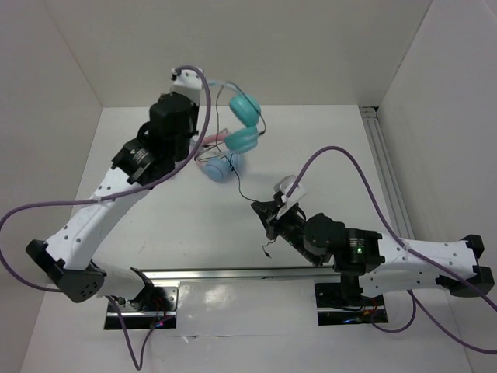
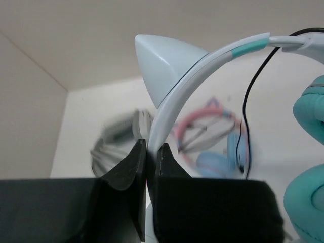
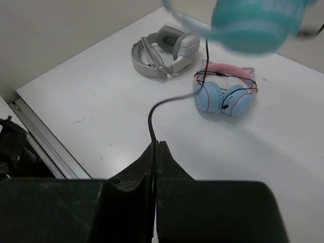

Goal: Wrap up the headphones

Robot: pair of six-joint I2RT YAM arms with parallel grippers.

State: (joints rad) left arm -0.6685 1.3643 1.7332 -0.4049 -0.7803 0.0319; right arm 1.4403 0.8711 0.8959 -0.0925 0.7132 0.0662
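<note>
Three pairs of headphones and two grippers are counted. The teal headphones (image 1: 244,110) are held up over the far part of the table (image 1: 326,148). Their pale headband (image 2: 164,109) is clamped in the closed left gripper (image 2: 147,152), and their thin black cable (image 3: 151,121) is pinched by the closed right gripper (image 3: 155,147). The grey pair (image 3: 162,50) is shown only by the wrist views; from above it is hidden under the left arm. The pink-and-blue pair (image 3: 225,93) is partly covered there. The teal cups are blurred and cut off in the right wrist view.

Left hand (image 2: 147,152) far forward, clamped; right hand (image 3: 155,151) nearer base, clamped.
</note>
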